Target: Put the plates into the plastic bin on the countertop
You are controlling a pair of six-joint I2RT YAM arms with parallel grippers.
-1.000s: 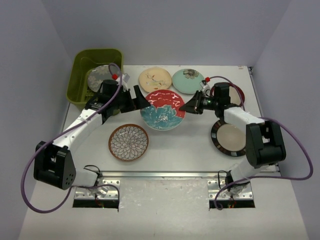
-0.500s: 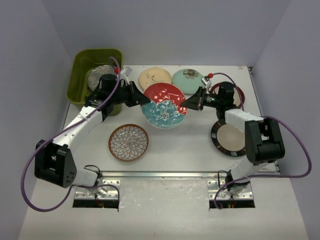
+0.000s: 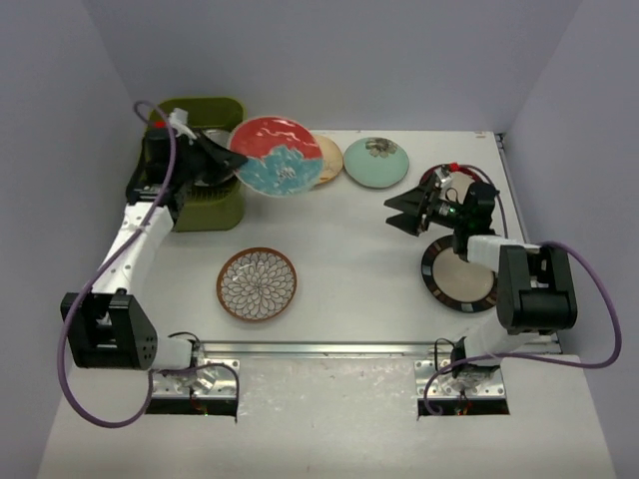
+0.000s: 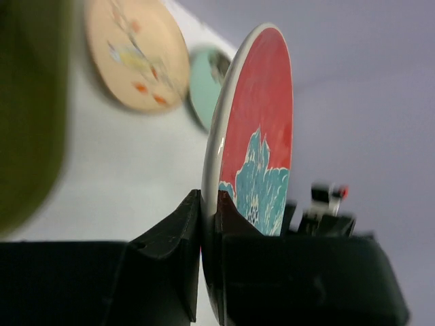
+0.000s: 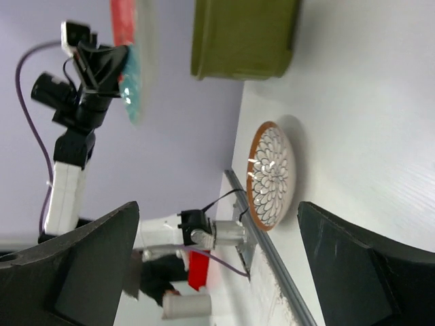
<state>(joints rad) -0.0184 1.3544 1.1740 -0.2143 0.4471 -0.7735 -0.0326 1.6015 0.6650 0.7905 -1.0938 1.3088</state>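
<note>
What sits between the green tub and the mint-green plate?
Top view: the red-and-blue plate, held in the left jaws, and a cream plate partly hidden beneath it.

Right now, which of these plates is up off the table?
The red-and-teal plate: the left claw pinches its rim and holds it in the air near the green bin. The other plates out on the white countertop lie flat.

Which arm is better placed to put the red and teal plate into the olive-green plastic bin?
Left. The left gripper holds the red and teal plate raised beside the olive-green bin; the right gripper is open, empty, far off.
</note>
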